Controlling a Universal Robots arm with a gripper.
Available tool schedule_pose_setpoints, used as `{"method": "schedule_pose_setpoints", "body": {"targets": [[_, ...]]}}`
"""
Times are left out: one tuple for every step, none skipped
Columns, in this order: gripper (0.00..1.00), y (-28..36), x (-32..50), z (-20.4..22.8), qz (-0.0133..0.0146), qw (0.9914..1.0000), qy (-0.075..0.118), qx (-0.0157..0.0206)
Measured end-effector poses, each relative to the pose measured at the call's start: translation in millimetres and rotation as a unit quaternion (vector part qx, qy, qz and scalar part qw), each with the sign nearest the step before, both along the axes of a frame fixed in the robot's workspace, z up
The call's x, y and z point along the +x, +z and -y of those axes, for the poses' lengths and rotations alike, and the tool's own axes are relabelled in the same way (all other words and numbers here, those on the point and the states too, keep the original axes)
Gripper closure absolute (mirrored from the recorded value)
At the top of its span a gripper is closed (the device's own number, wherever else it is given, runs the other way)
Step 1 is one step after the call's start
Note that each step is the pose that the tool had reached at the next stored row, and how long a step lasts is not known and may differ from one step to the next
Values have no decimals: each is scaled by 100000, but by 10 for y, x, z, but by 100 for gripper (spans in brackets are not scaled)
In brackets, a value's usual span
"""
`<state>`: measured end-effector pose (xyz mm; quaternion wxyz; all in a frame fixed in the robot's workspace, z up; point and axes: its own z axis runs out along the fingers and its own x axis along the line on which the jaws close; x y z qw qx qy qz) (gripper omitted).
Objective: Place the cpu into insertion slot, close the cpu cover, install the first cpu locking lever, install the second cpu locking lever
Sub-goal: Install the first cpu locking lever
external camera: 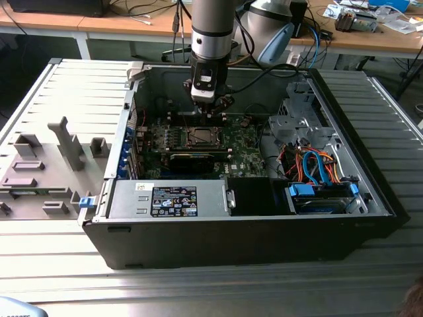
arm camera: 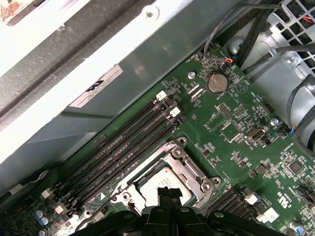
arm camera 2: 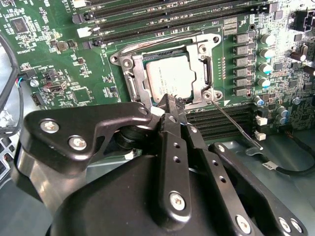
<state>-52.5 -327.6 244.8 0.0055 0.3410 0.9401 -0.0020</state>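
Here the gripper [arm camera 2: 170,105] has its fingers pressed together, holding nothing, tips at the edge of the socket [arm camera 2: 129,63]. The chip [arm camera 2: 170,76] lies in the socket, framed by the metal cover [arm camera 2: 203,56]. Beyond run black memory slots [arm camera 2: 162,19].

Matt silver cpu [arm camera 2: 170,77] (metal cpu cover [arm camera 2: 204,59], dull).

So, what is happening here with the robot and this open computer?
A robot arm reaches down into an open computer case, its gripper right above the insertion slot on the green circuit board. The cpu already lies in the slot, and the cpu cover frames it. The fingers are together, with their tips at the cover's near edge. One thin locking lever sticks out beside the slot.
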Motion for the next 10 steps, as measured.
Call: {"method": "schedule_pose_setpoints", "body": {"targets": [[89,0,0,0,-2,100000,27,-1],[89,0,0,0,-2,100000,57,0],[89,0,0,0,0,100000,97,-1],[89,0,0,0,-1,100000,129,-1],[89,0,0,0,-2,100000,170,-3],[89,0,0,0,-3,100000,221,-3],[89,0,0,0,-1,100000,253,-2],[89,0,0,0,-4,100000,291,-1],[89,0,0,0,-3,99999,343,-3],[89,-1,0,0,-1,99999,372,-1]]}}
